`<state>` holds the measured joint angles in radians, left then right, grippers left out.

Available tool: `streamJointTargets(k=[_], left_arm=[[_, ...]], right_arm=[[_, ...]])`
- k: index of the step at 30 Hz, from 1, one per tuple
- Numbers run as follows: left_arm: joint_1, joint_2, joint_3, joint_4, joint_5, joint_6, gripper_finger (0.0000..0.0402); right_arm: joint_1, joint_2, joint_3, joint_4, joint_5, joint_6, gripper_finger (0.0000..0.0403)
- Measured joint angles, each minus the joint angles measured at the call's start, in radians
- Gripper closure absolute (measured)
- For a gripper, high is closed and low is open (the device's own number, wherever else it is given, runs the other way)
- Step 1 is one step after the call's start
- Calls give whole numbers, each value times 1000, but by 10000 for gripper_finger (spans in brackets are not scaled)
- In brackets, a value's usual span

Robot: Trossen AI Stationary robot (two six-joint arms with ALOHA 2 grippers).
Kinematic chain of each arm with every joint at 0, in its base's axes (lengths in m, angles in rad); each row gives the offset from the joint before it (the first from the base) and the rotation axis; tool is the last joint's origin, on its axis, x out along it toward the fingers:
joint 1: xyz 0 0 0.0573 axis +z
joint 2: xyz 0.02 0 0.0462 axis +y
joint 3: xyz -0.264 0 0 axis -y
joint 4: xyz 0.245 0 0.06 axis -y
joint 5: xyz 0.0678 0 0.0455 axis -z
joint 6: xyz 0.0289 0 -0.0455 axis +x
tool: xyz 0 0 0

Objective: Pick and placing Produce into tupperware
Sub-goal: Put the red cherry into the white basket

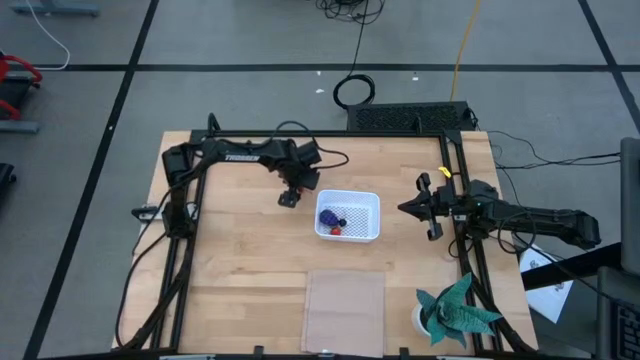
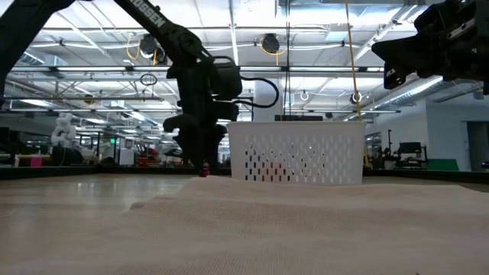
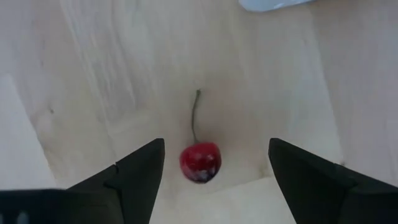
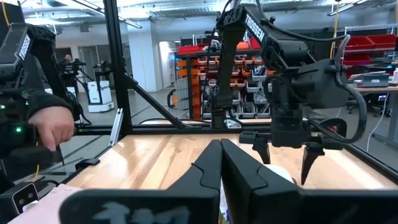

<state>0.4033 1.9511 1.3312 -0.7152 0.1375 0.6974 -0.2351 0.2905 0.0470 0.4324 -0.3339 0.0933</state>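
Note:
A small red cherry [image 3: 200,162] with a thin stem lies on the wood just left of the white tupperware [image 1: 365,205]. My left gripper [image 3: 216,168] points down over it, open, one finger on either side of the cherry without touching it; in the low view the red fruit [image 2: 204,173] shows below its fingers. Inside the tupperware lie a purple-blue bunch [image 1: 329,216] and a red piece [image 1: 336,230]. My right gripper [image 1: 408,208] waits shut, raised at the table's right.
A beige-pink cloth lies flat at the near edge. A teal paper plant [image 1: 456,312] stands at the near right corner. A person's hand [image 4: 53,127] shows beyond the table in the right wrist view. Black frame bars edge the table.

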Motion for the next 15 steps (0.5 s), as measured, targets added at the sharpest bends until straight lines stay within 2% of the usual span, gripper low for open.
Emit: streamJointTargets(k=[7,15], left_arm=[[32,7,1,18,3,8,119],[57,35,2,36,72,0,128]], right_arm=[[0,1,0,-5,0,-6,403],[0,1,0,-5,0,-8,403]])
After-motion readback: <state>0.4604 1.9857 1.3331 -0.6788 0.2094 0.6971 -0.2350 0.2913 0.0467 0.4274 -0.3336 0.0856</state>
